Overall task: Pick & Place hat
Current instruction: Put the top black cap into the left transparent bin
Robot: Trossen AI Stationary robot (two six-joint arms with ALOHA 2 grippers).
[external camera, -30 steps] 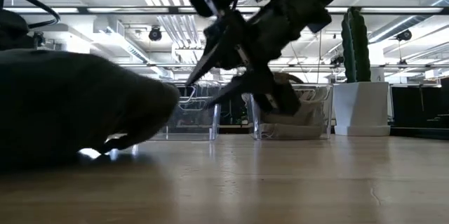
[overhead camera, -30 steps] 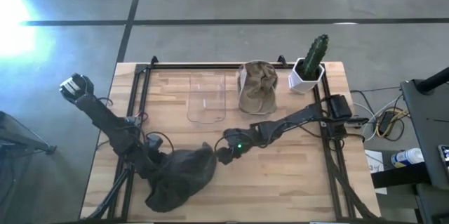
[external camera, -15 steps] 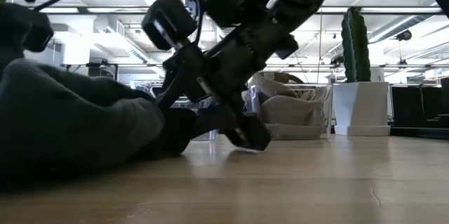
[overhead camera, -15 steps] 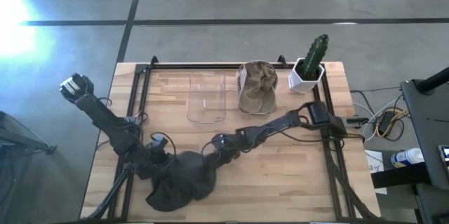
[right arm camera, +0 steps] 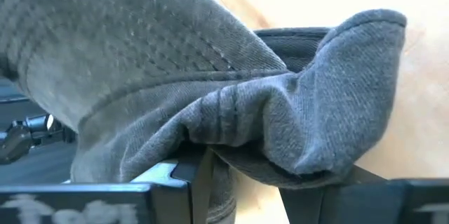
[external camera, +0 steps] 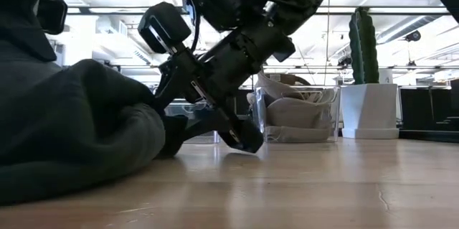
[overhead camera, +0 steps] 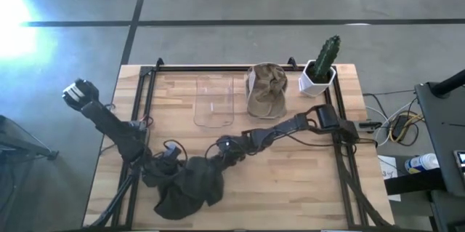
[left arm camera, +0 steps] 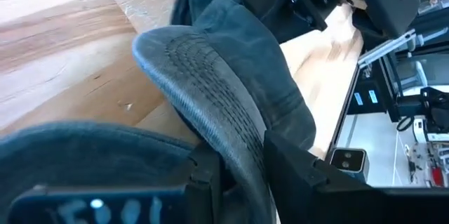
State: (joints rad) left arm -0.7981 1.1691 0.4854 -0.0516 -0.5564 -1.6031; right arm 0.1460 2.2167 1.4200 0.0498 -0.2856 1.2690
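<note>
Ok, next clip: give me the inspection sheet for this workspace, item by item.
Surface: wooden table with a black rail frame.
Job's things: dark grey hat, crumpled at the near left; clear bin empty; second bin holds a tan hat.
Clutter: potted cactus.
Grippers: left end effector has the dark hat's brim between its fingers and right end effector clamps the hat's crown.
Cables: loose wiring off the table's right edge.
Surroundings: concrete floor; no people seen.
</note>
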